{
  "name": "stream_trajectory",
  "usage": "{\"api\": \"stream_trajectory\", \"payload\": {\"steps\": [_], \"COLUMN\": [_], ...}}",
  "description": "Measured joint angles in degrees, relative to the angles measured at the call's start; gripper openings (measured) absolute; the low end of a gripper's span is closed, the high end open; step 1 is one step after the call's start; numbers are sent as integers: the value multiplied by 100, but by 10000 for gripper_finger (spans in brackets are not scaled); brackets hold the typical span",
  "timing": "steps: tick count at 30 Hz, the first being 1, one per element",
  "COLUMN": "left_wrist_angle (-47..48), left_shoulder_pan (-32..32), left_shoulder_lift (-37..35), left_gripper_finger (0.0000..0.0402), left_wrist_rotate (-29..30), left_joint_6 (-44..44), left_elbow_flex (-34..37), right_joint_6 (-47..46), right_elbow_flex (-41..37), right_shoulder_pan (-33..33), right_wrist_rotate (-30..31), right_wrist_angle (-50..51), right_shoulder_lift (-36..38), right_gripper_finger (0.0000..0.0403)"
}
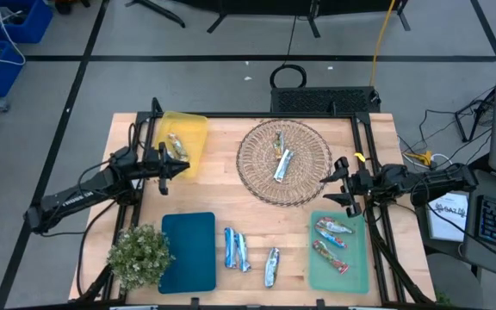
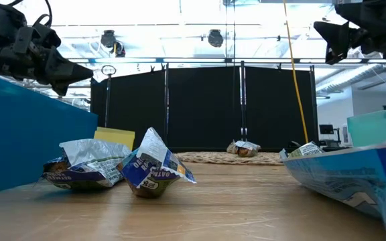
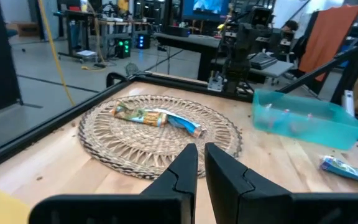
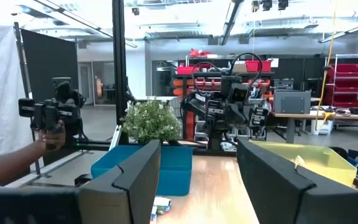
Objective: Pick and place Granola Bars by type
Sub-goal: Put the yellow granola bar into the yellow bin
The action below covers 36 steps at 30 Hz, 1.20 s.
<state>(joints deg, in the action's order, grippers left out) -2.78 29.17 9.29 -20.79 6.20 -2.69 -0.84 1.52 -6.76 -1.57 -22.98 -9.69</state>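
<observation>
From above, your shiny foil granola bars [image 1: 282, 162] lie on the round wicker basket [image 1: 257, 168], the pale wooden tabletop [image 1: 231, 215] and the coloured trays; both arms hover empty. At table height, crumpled wrappers [image 2: 154, 171] look light and slippery: pinch mid-body. Left wrist: left gripper [image 3: 201, 163] jaws nearly closed. Right wrist: right gripper [image 4: 197, 168] jaws half open; a person's arm [image 4: 11, 163] is nearby.

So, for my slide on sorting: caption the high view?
Granola bars sorted across trays and wicker basket; left gripper and right gripper hover.
</observation>
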Motion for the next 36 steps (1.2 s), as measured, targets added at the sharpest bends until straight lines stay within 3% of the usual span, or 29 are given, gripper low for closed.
{"api": "stream_trajectory", "payload": {"steps": [5, 12, 16, 23, 26, 30, 36], "left_wrist_angle": [-12, 240, 737, 712, 700, 679, 696], "left_shoulder_pan": [0, -103, -367, -1023, -1233, -1444, -1662], "left_shoulder_lift": [-10, -343, -651, -899, -900, -904, -897], "left_gripper_finger": [35, 35, 35, 35, 35, 35, 35], "left_wrist_rotate": [396, 1424, 2011, 2635, 2790, 2876, 2834], "left_joint_6": [54, 185, 201, 56, 33, 12, -3], "left_elbow_flex": [-1, -4, -10, -19, -19, -19, -18], "right_joint_6": [0, -182, -339, -342, -403, -516, -773], "right_elbow_flex": [0, 0, 0, 0, 0, 0, 1], "right_shoulder_pan": [0, 0, 0, 2, 1, 4, 4], "right_wrist_rotate": [1, 1, 1, 20, 428, 1531, 1940], "right_wrist_angle": [-37, -33, 28, 223, 270, 275, 137], "right_shoulder_lift": [0, -2, -2, -2, -33, -231, -818], "right_gripper_finger": [203, 203, 203, 203, 203, 203, 203]}}
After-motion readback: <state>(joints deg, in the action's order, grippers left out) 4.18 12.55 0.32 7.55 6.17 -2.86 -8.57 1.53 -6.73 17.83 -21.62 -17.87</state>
